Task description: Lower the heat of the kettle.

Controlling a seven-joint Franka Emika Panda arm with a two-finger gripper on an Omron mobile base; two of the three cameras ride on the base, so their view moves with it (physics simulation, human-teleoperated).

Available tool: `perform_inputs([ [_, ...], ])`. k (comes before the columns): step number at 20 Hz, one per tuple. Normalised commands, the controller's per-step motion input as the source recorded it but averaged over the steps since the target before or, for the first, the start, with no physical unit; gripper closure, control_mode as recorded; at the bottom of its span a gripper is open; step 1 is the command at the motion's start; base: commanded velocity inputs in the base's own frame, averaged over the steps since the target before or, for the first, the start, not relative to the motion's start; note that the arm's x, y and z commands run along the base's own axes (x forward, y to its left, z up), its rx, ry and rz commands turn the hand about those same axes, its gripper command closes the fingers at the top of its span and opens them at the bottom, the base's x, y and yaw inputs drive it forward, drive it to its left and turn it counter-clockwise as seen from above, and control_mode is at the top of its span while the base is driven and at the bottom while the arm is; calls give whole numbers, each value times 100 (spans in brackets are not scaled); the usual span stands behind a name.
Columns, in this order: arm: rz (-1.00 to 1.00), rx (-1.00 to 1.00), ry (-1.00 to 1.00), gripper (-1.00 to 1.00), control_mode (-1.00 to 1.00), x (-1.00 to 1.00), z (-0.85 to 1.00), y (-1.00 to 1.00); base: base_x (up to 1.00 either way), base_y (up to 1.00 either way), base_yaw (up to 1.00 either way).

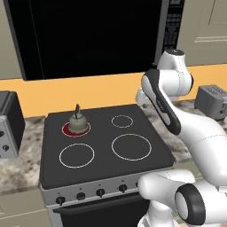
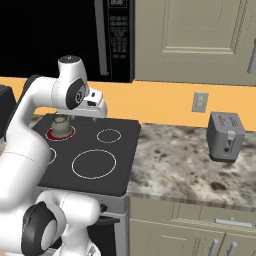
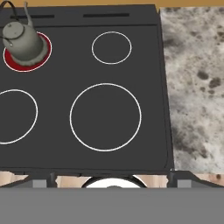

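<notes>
One squat grey-beige kettle (image 1: 77, 123) — thin dark handle upright — on glowing red burner (image 1: 66, 129).

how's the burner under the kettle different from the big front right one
The burner under the kettle glows red and carries the kettle; the large front right burner is dark and bare. The kettle's burner is also clearly smaller and sits at the back left of the stove, the other at the front right. Both are round rings on the same black top.

Home kitchen, rendered.
I'm over a black stove (image 1: 133, 126) w/ ring burners & front knobs (image 1: 100, 192), speckled stone counter (image 2: 190, 160), toaster (image 2: 225, 136), microwave (image 2: 116, 37) above, beige cabinets (image 2: 200, 30).
</notes>
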Motion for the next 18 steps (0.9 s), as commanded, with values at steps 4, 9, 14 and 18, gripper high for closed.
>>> perform_inputs([
  [4,0,0,0,-100,100,0,0,0,14,-21,0],
  [9,0,0,0,-100,100,0,0,0,7,-7,0],
  [14,0,0,0,-100,100,0,0,0,0,0,0],
  [18,0,0,0,-100,-100,-3,-4,4,0,0,0],
])
